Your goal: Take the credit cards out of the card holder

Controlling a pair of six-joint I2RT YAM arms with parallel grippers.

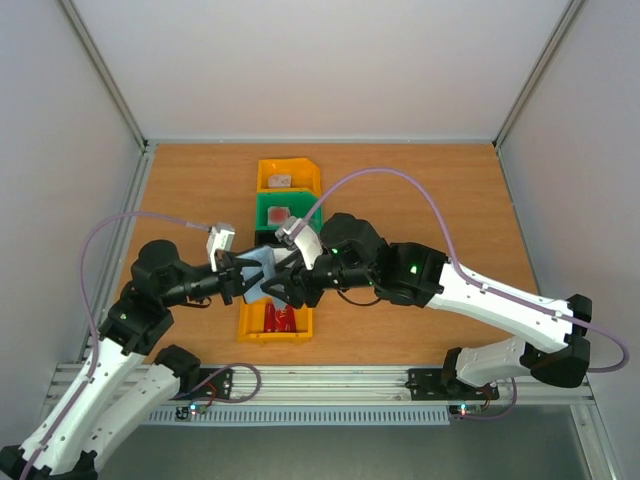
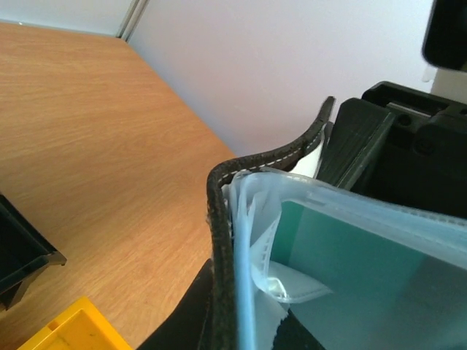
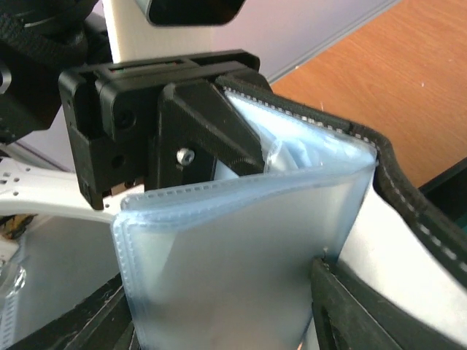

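- The left gripper [image 1: 234,279] is standing narrow, clamping the black cover of the card holder [image 2: 217,240] and carrying it in the air.
- The right gripper [image 1: 278,291] is standing partly spread, with the clear pockets fanning between its fingers; whether its pads are bearing on them cannot be told.
- A teal credit card [image 2: 343,248] is sitting inside the pocket just in front of the left gripper, with no edge showing clear of the pocket mouth.
- Risk: the right gripper is likely pinching the whole pocket and not the card alone. A pull would then be stretching the pocket seam or dragging the holder out of the left clamp.
- Risk: both grippers are working nearly tip to tip, so a small misalignment could be knocking finger against finger.
- A yellow bin [image 1: 250,330] holding red items, probably cards, is lying directly below the grippers. A card slipping free would probably be falling into it or beside it.
- A black bin [image 2: 25,259] and a green bin [image 1: 268,212] are standing just beyond the grippers.
- The counter [image 1: 420,190] is offering room to the right gripper's outer side; the walls are standing well apart.
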